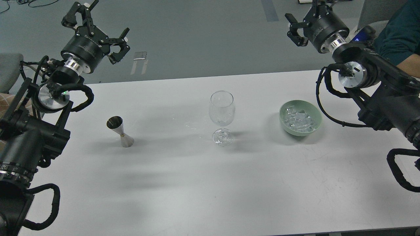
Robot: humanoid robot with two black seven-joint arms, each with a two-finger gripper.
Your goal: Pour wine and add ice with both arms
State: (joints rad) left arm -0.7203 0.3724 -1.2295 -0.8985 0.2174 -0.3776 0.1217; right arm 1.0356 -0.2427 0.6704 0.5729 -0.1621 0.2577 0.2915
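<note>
Ice [300,120] lies heaped as small clear cubes inside a pale green bowl [283,113], which stands on the right part of the white table [197,190], well apart from both grippers. Nearest the viewer the tabletop is bare and faintly scuffed, with the thick black links and looping cables of the two arms entering at the lower left and lower right edges.

Farther in, three things stand in a loose row across the table. On the left is a metal jigger [119,131], upright, its dark open cup facing up. In the middle stands a wine glass [222,113], upright on its foot and looking empty, with a few small wet marks on the table just to its left. The bowl is to the right of the glass, clearly separated from it.

Beyond that row, the left gripper [98,29] is raised above the far left corner of the table, its black fingers spread wide with nothing between them. The right gripper [306,23] is raised at the far right, partly cut by the top edge of the view; its fingers also look parted and it holds nothing.

Behind the table lies a grey floor [203,39], and a person's arm in a dark teal sleeve [398,36] shows at the upper right edge.
</note>
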